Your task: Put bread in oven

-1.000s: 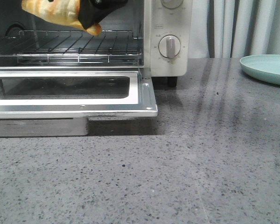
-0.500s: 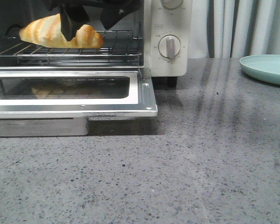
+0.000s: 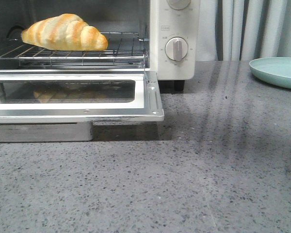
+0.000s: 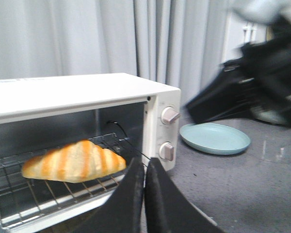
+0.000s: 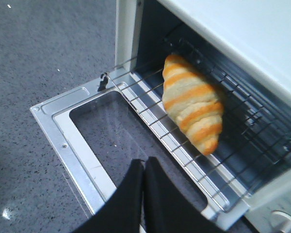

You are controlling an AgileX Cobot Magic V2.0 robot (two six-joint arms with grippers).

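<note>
The bread, a golden-orange roll with cream stripes, lies on the wire rack inside the cream-white oven. The oven's glass door hangs open and flat. The bread also shows in the left wrist view and the right wrist view. My left gripper is shut and empty, away from the oven's front. My right gripper is open and empty, over the counter to the right of the oven. Neither gripper shows in the front view.
A pale green plate sits at the back right of the grey speckled counter. Grey curtains hang behind. The oven's dials face front. A dark blurred arm shows in the left wrist view.
The bread was held in the air at the oven mouth, then set on the rack. The gripper let go of it and has drawn back out of the front view.
</note>
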